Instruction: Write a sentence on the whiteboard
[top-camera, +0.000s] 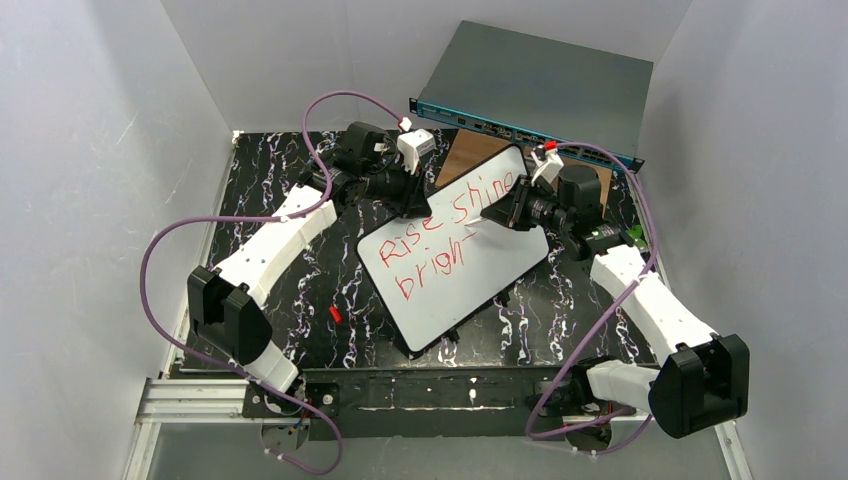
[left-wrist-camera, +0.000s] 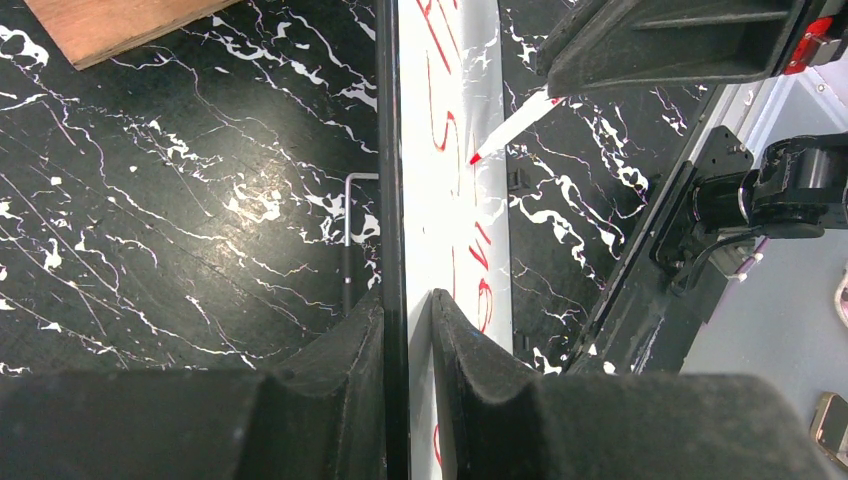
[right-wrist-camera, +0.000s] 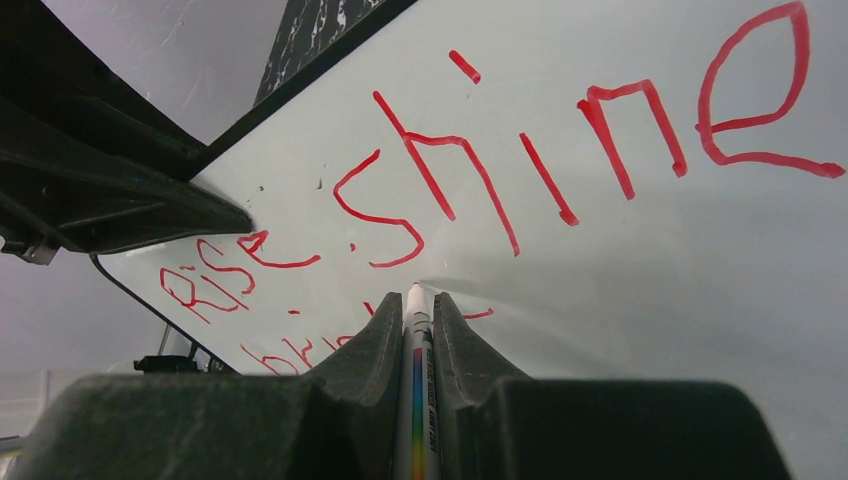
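Right gripper (right-wrist-camera: 415, 305) pinches marker (right-wrist-camera: 418, 400) tip-first against whiteboard (top-camera: 450, 290), clamped edgewise by left gripper (left-wrist-camera: 408, 305), long axis diagonal.

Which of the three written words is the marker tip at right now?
"bright", the only word on the lower line. The marker tip sits at its last letter, just under "shine"; "Rise" is farther off.

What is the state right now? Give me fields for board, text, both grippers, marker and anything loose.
whiteboard: lies angled across the table's middle
sentence: red, "Rise shine" above "bright"
left gripper: jaws shut on the whiteboard's edge
right gripper: jaws shut on the marker
marker: tip at the board, by the end of the second line
loose: small red piece on the table, left of the board
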